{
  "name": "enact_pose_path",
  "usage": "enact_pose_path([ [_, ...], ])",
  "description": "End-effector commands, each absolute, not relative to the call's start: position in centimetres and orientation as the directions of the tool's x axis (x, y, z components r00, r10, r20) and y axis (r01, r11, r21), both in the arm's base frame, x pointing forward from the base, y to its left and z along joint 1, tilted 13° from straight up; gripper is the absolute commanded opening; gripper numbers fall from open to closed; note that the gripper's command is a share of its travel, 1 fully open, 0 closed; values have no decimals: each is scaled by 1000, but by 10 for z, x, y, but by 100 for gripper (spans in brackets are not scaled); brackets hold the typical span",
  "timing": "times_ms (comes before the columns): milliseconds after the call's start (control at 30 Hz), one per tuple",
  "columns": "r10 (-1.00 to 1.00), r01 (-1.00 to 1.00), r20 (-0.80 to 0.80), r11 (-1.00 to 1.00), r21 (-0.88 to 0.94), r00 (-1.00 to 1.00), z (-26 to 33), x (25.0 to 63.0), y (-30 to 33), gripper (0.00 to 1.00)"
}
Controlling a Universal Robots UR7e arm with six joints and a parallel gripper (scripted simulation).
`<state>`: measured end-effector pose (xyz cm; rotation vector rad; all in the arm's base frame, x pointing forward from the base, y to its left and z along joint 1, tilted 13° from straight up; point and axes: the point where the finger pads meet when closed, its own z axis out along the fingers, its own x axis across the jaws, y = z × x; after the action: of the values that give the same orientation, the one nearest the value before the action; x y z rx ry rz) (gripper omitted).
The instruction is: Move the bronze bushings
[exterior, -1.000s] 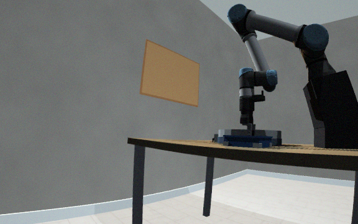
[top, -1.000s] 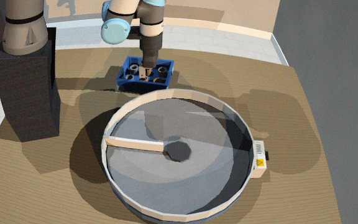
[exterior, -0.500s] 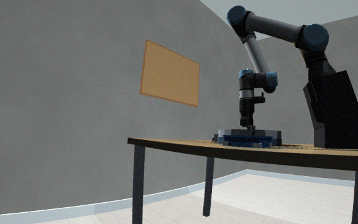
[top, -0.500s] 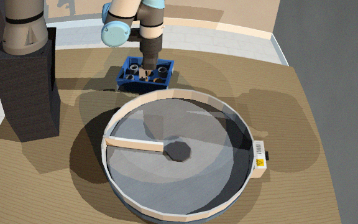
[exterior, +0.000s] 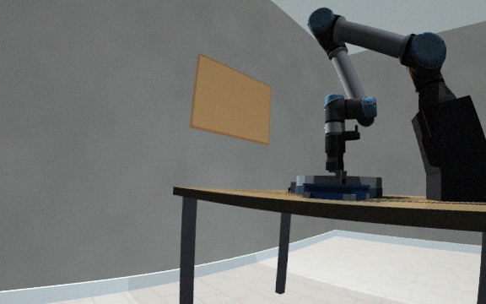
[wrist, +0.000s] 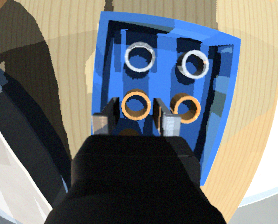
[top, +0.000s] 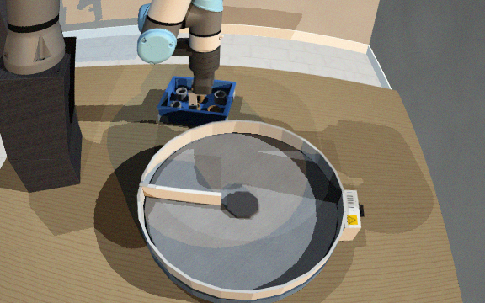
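The blue crate (top: 201, 103) stands on the table behind the turntable. In the wrist view the crate (wrist: 164, 90) holds two steel bushings (wrist: 139, 58) (wrist: 194, 64) in the far row and two bronze bushings in the middle row, with another bronze one nearer, mostly hidden by the gripper. My gripper (wrist: 136, 107) is open and lowered into the crate, with its fingers on either side of the left bronze bushing (wrist: 135, 106), which stands upright. Another bronze bushing (wrist: 187, 108) stands just right of the fingers. The gripper (top: 194, 100) also shows in the top view. The turntable's grey disc (top: 242, 236) carries no bushings; its dark hub (top: 240, 204) sits at the middle.
A tan rim (top: 234, 126) runs around the disc, and a tan bar (top: 181, 194) reaches from the left rim to the hub. A label box (top: 351, 215) sits on the turntable's right side. The arm's dark pedestal (top: 34, 114) stands at the left.
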<state>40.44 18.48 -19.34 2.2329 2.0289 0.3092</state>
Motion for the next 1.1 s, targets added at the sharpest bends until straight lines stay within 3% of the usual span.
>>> enact_pose_path([
  [0, 993, 971, 77, -102, 217, 87, -193, 405, 185, 76],
  [1067, 993, 971, 77, -102, 217, 87, -216, 410, 186, 76],
])
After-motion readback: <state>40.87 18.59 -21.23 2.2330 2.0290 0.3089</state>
